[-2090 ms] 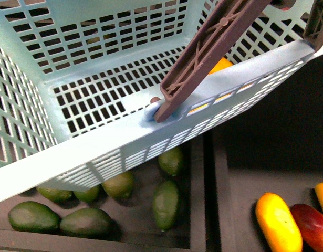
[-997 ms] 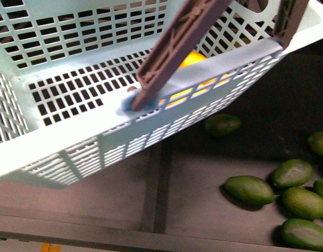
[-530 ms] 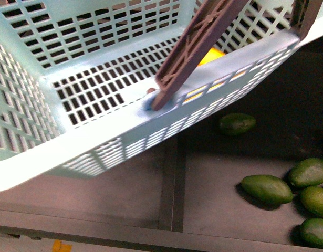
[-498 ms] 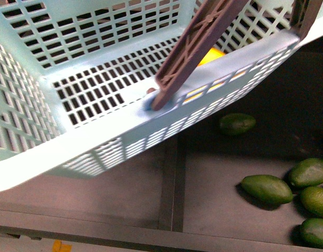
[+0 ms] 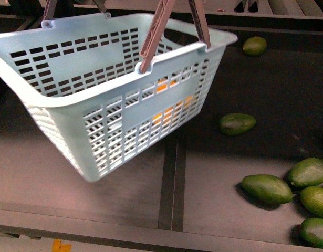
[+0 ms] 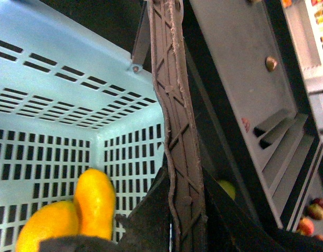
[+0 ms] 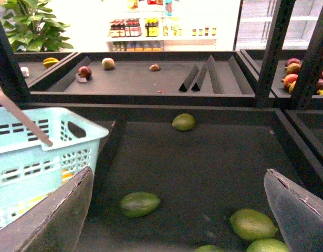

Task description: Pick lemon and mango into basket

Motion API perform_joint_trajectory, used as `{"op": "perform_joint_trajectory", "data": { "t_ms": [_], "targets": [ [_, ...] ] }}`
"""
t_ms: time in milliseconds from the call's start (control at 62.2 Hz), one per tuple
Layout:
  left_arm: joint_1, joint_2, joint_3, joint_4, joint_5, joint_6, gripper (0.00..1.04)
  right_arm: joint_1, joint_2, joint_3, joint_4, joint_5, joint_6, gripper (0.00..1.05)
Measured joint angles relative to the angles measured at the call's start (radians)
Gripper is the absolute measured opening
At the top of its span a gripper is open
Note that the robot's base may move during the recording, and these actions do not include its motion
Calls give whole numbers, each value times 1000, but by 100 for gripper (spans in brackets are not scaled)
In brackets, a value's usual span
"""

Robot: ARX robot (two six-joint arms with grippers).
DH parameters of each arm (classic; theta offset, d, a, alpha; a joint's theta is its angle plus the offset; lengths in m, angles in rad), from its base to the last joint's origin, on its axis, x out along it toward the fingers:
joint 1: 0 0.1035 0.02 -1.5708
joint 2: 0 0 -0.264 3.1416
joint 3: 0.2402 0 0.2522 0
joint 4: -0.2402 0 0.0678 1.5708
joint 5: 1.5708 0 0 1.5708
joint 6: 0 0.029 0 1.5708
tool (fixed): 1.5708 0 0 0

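The pale turquoise basket [image 5: 114, 113] hangs tilted above the dark shelf, its brown handles [image 5: 153, 37] rising out of the top of the front view. My left gripper [image 6: 184, 191] is shut on one brown handle [image 6: 176, 105], seen from above the basket's inside [image 6: 61, 79]. On the basket floor lies an elongated yellow-orange mango [image 6: 96, 202] beside a rounder yellow-orange fruit [image 6: 44, 229]; I cannot tell whether that one is the lemon. Orange shows through the side slots [image 5: 169, 100]. My right gripper [image 7: 178, 172] is open over the shelf, right of the basket [image 7: 40, 149], holding nothing.
Green avocados lie on the dark shelf: one [image 5: 237, 123] near the basket's corner, one [image 5: 254, 45] at the back, several at the right [image 5: 266, 189]. A raised divider [image 5: 172, 184] runs under the basket. Behind are more bins with red fruit [image 7: 85, 71].
The basket was filling the upper part of the front view close up; it now hangs farther off and its whole body shows. Earlier the view had swung from the mangoes to the avocados.
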Motion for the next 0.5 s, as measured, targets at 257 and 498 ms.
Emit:
{"op": "perform_joint_trajectory", "data": {
  "t_ms": [257, 498],
  "targets": [
    [112, 223, 291, -1, -95, -33, 9, 0, 0, 0, 0, 0, 0, 96],
    [151, 273, 237, 22, -122, -99, 9, 0, 0, 0, 0, 0, 0, 96]
  ]
}}
